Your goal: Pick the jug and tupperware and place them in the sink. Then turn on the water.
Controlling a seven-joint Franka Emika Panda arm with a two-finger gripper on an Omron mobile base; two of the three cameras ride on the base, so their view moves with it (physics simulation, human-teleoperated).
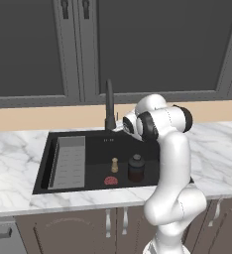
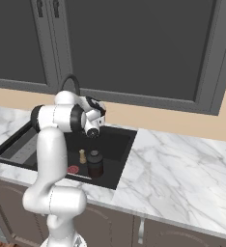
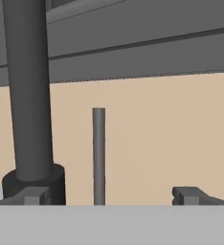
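The squat dark jug (image 1: 136,167) stands upright on the floor of the black sink (image 1: 95,148), near its front right; it also appears in the right base view (image 2: 95,164). The tupperware is out of view. The arm's hand reaches over the back of the sink beside the tall black faucet (image 1: 109,105). In the hand view my gripper (image 3: 111,196) is open, and a slim grey upright lever (image 3: 98,155) stands between its two fingertips, touching neither. The faucet's thick column (image 3: 30,95) rises directly behind the left fingertip.
A small brass peg (image 1: 114,165) and a flat red disc (image 1: 111,180) lie in the basin left of the jug. A grey ribbed rack (image 1: 68,162) lines the sink's left side. White marble counter (image 2: 182,164) spreads to both sides, with dark cabinets above.
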